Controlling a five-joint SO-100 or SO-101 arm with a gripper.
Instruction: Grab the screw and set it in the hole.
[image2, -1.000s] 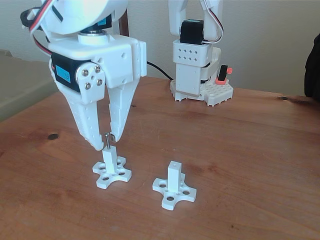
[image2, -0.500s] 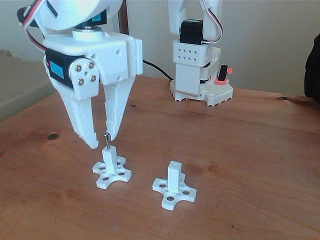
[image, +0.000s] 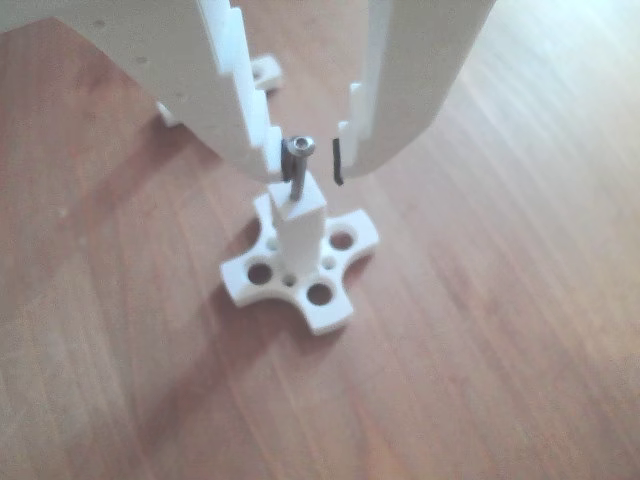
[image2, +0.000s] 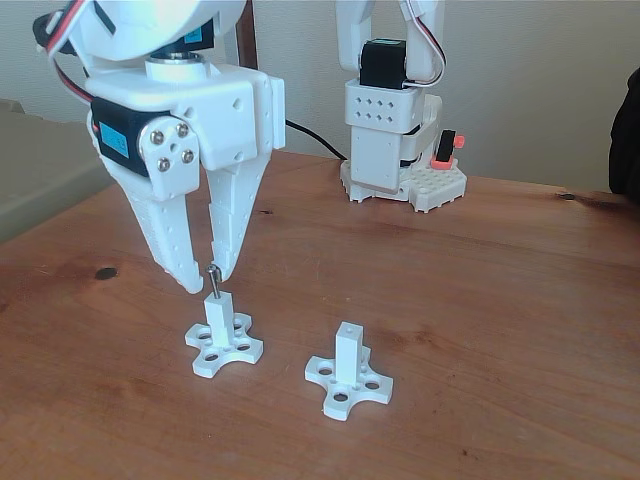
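Note:
The screw (image2: 213, 279) stands nearly upright with its tip in the hole on top of the left white post (image2: 217, 314), whose cross-shaped base (image2: 223, 350) rests on the wooden table. In the other view the screw (image: 298, 160) has its round head above the post (image: 300, 222). My gripper (image2: 205, 278) hangs open straddling the screw. One finger (image: 245, 120) nearly touches the screw and the other finger (image: 400, 110) is clearly apart from it. A second identical fixture (image2: 347, 372) stands to the right with its hole (image2: 348, 327) open.
A second white arm's base (image2: 392, 150) with an orange part stands at the back of the table. A dark object (image2: 626, 130) shows at the right edge. The table edge runs along the back left. Bare wood (image2: 500, 330) lies right of the fixtures.
The fingers, open around the screw a second ago, have closed slightly, the left finger swinging inward. The screw stays standing in the post. The gripper has stayed at the same height.

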